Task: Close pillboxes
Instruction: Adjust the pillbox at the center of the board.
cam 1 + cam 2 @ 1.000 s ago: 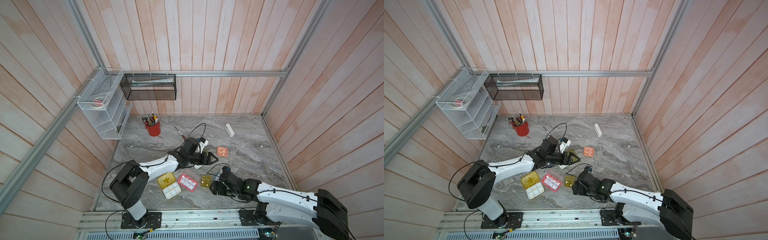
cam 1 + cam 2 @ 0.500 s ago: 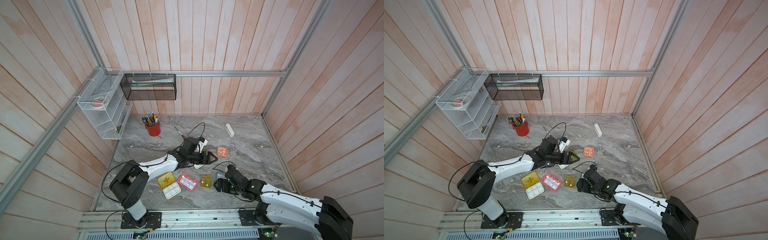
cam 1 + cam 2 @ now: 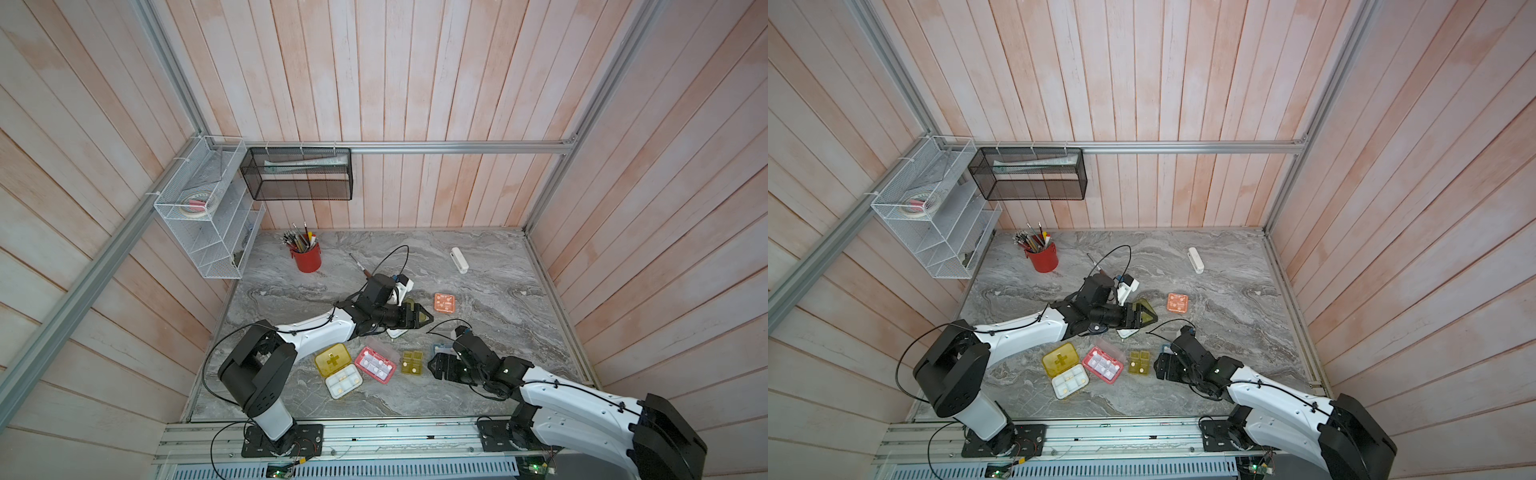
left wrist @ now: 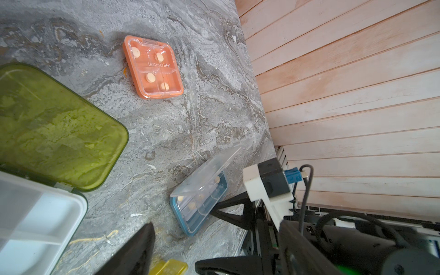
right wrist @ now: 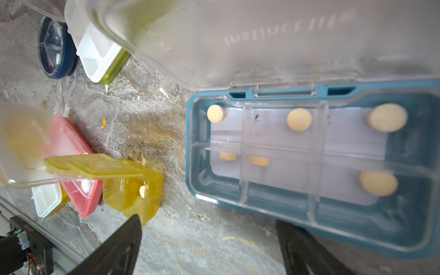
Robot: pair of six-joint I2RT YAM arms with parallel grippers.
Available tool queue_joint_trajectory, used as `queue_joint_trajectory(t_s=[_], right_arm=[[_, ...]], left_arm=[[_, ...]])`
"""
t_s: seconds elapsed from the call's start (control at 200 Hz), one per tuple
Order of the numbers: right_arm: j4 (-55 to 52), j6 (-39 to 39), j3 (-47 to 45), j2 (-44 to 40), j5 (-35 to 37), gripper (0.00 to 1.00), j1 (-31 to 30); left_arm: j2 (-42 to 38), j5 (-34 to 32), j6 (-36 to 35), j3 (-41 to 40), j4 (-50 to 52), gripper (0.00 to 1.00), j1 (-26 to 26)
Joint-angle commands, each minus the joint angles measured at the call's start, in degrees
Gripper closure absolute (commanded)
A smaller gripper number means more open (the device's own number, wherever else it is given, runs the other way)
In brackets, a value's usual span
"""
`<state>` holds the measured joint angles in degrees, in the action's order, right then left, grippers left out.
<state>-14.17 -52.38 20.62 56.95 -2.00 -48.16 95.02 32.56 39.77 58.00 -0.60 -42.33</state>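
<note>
Top views are catching six pillboxes on the marble table, and the right wrist view is adding a seventh.

Going left to right:
- One red cup of pens is standing at the back.
- The yellow pillbox is lying open, its cross lid flat beside its white tray.
- The pink pillbox is sitting with its clear lid up.
- The left gripper is hovering with jaws spread wide, gripping nothing. It's over the lime-green pillbox, whose lid is lying flat open.
- The small amber pillbox is sitting just right of the pink one, lid half up.
- The right gripper is hanging beside it, fingers apart and empty, right at the blue-grey pillbox.
- That box is showing six compartments and six tablets. Its clear lid is standing up, with mirrored lettering reading "Instinct life".
- The orange square pillbox is lying shut further back, four tablets inside, lid reading "Instinct life".
- One white oblong bar is lying at the back right.

The dark round pillbox is peeking out next to the lime-green tray in the right wrist view. Can't tell if it's closed.
</note>
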Motion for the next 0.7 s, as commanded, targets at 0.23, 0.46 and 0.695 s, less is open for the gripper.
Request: queue_joint_trajectory(t_s=[0.23, 0.46, 0.695], right_arm=[[-0.5, -2.0, 2.3, -1.9, -11.4, 0.1, -2.6], [-6.2, -0.8, 11.4, -6.8, -10.8, 0.1, -3.0], [-12.5, 5.0, 19.8, -7.1, -8.0, 0.09, 3.2]], left_arm=[[-1.8, 0.4, -2.0, 1.1, 1.1, 0.16, 0.4], [-3.4, -0.2, -1.6, -0.1, 0.9, 0.16, 1.1], [-6.0, -0.5, -1.6, -1.9, 1.1, 0.16, 2.6]])
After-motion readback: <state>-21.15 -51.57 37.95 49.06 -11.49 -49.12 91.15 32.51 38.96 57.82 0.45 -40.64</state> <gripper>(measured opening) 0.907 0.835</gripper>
